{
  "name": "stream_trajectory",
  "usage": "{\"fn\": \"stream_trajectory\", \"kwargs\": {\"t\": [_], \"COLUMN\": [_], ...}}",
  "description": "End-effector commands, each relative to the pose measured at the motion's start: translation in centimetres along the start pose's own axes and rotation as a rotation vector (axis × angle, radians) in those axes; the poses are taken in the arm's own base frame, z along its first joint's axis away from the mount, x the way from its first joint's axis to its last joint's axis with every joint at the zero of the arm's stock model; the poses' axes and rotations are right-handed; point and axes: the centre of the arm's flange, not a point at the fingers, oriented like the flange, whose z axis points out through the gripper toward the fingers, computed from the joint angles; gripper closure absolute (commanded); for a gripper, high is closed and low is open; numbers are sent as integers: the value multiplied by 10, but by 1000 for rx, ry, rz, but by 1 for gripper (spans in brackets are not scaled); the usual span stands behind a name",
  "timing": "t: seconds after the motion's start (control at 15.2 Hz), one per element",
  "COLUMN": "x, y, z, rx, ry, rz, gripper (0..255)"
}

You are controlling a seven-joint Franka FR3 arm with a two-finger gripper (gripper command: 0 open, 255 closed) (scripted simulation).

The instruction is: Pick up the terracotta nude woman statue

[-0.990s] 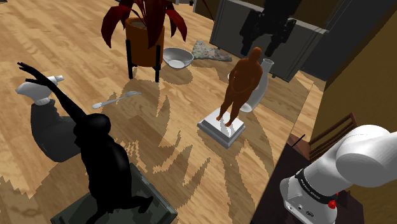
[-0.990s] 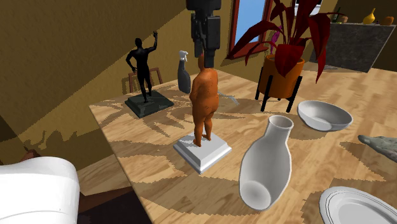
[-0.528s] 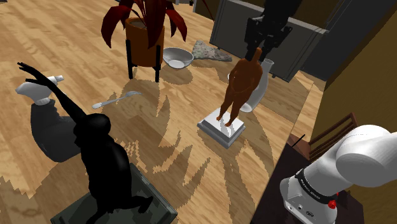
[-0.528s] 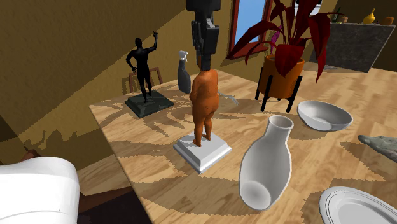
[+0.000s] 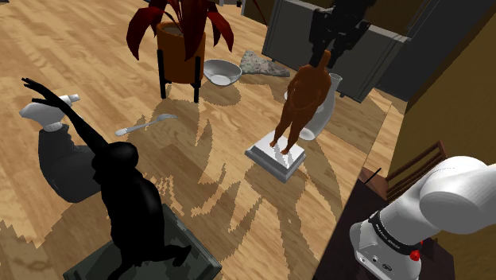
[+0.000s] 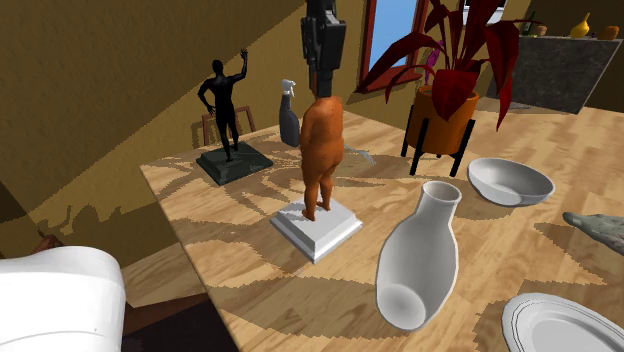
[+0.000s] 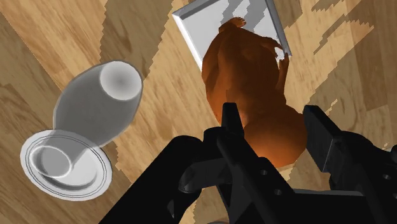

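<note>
The terracotta-coloured nude woman statue (image 5: 300, 99) (image 6: 322, 140) (image 7: 245, 70) stands upright on its pale square plinth (image 5: 276, 157) (image 6: 318, 230) near the middle of the wooden table (image 5: 199, 183). My black gripper (image 5: 324, 54) (image 6: 325, 92) (image 7: 277, 127) comes straight down from above and is shut on the statue's head. One finger (image 7: 232, 124) presses on each side of the head. The plinth looks raised slightly off the table top.
A white vase (image 5: 332, 83) (image 6: 420, 255) (image 7: 102, 105) stands right behind the statue, beside a plate (image 6: 560, 325) (image 7: 63, 165). A black figure statue (image 5: 127, 199) (image 6: 225, 100), a spray bottle (image 6: 289, 115), a potted red plant (image 5: 179, 40) and a bowl (image 5: 222, 71) share the table.
The gripper came down onto the statue's head and shut on it. Since then gripper and statue have risen a little together, the plinth shifting upward.
</note>
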Motion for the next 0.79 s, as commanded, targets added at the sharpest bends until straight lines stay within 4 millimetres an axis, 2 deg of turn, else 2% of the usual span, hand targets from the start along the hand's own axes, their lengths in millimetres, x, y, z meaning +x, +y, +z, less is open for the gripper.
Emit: {"fn": "stream_trajectory", "kwargs": {"t": [0.0, 0.59, 0.73], "x": [0, 1, 1], "y": [0, 0, 0], "z": [-11, -58, -59], "rx": [1, 1, 1], "ry": [1, 1, 1], "rz": [0, 0, 0], "gripper": [255, 255, 255]}}
